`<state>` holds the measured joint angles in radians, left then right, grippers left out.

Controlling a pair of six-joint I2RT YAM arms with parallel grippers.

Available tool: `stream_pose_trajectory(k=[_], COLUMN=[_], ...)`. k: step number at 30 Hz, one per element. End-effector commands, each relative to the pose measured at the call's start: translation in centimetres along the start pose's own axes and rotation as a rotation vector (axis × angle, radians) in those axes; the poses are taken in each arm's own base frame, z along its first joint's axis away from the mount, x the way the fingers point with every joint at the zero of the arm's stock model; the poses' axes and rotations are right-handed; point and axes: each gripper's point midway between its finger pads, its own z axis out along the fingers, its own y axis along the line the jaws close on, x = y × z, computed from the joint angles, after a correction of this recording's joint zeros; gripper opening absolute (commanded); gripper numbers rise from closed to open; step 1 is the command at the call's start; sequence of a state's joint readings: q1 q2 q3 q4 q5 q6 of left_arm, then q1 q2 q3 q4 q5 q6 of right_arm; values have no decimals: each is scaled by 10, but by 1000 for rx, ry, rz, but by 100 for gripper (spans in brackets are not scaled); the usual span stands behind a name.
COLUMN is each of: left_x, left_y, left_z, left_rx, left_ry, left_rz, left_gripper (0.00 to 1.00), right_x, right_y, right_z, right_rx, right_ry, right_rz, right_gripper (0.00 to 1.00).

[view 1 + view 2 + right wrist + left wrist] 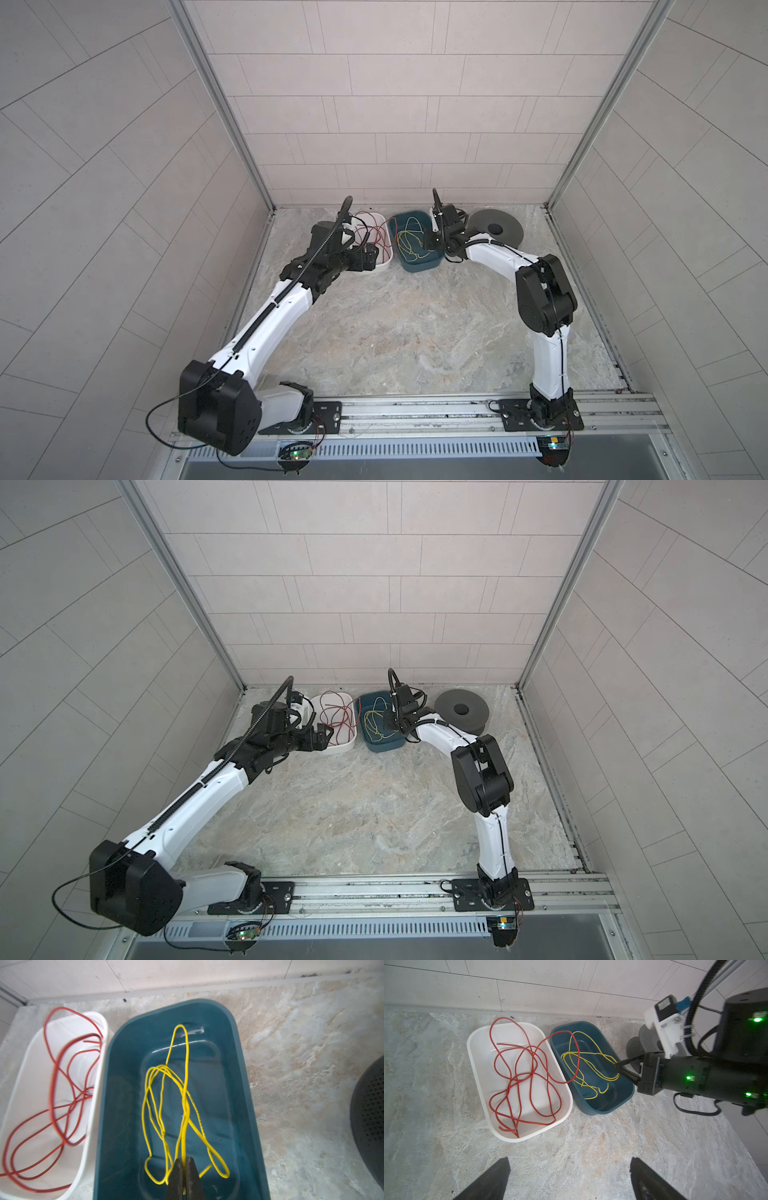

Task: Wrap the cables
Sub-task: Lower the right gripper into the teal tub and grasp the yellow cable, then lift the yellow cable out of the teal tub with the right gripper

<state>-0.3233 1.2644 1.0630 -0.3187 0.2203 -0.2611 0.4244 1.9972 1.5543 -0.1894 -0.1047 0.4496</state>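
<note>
Left gripper (569, 1180) spread wide above veined stone tabletop (591, 1147), glossy oblong white tub (473, 1064) holding tangled red wire (517, 1068), smooth teal tub (239, 1084) just beside, thin yellow cable (185, 1084) looped inside, right gripper (184, 1176) pinching its strands, matte dark grey round spool (496, 228) rightmost.

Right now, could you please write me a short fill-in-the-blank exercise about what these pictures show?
1. The right gripper pinches the yellow wire inside the blue tub, beside the ____ tub.
2. The jaws of the left gripper stand ____, holding nothing.
3. One loop of the ____ wire reaches over the blue tub's rim.

Missing words: white; open; red.
</note>
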Motion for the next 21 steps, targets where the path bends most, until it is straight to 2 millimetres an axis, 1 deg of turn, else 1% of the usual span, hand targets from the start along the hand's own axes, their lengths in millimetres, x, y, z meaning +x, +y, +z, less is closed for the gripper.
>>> stream_pose_trajectory(k=[1, 5, 10, 13, 17, 19, 21], left_x=[-5, -5, -7, -10, -14, -15, -13], left_y=[1, -4, -13, -19, -25, -34, -40], left_z=[-8, -7, -7, -12, -18, -19, -20], left_rx=[-18, 13, 66, 100, 131, 177, 216], left_ry=[-36, -19, -18, -39, -53, -41, -21], left_rz=[-1, -4, -9, -7, -39, -71, -120], left_gripper=[96, 96, 96, 96, 94, 91, 88], right_x=[-59, -69, -74, -68, -56, -45, -28], right_y=[26, 34, 41, 44, 42, 45, 46], right_z=[-50, -77, -122, -146, -181, -198, -207], right_rx=[-98, -133, -176, -213, -244, -285, -324], right_ry=[-197, -223, -255, -242, -251, -247, -223], right_rz=[-14, -30, -53, -64, -63, -74, -84], right_gripper=[0, 0, 0, 0, 0, 0, 0])
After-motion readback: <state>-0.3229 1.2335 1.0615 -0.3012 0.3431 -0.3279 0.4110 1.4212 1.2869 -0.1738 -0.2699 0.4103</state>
